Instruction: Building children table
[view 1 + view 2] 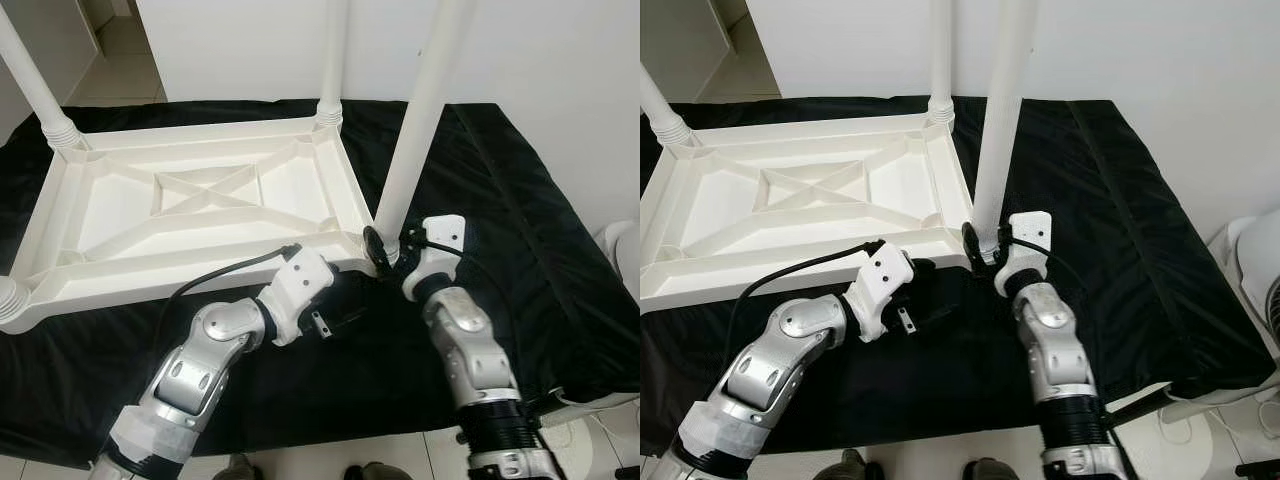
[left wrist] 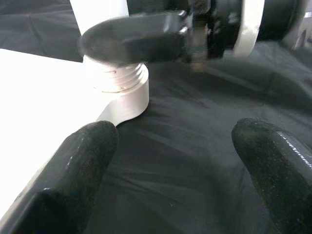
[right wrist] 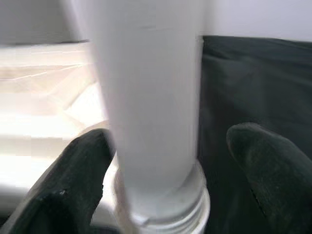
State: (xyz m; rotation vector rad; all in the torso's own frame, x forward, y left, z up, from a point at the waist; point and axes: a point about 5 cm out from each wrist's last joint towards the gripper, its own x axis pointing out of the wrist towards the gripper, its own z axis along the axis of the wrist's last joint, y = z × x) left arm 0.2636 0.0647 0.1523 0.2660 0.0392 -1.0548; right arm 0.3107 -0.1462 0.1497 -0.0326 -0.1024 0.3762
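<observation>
R gripper [image 1: 985, 245] is straddling the near-corner leg [image 1: 998, 110] at its threaded base, fingers spread, not clamped. Leg axis is standing vertical in tabletop [image 1: 790, 200] socket. L gripper [image 1: 940, 285] is idling open, empty, just beside.

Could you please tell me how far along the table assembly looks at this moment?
All four white legs stand in the corners of the upturned tabletop. The right gripper brackets the near right leg at its threaded base, apparently screwing it in. The left gripper hovers open beside that corner. Turning the table upright remains.

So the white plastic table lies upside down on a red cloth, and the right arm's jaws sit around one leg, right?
Not quite: the cloth is black, as the left eye view shows. The upside-down white plastic table and right gripper around the white leg are correct.
</observation>
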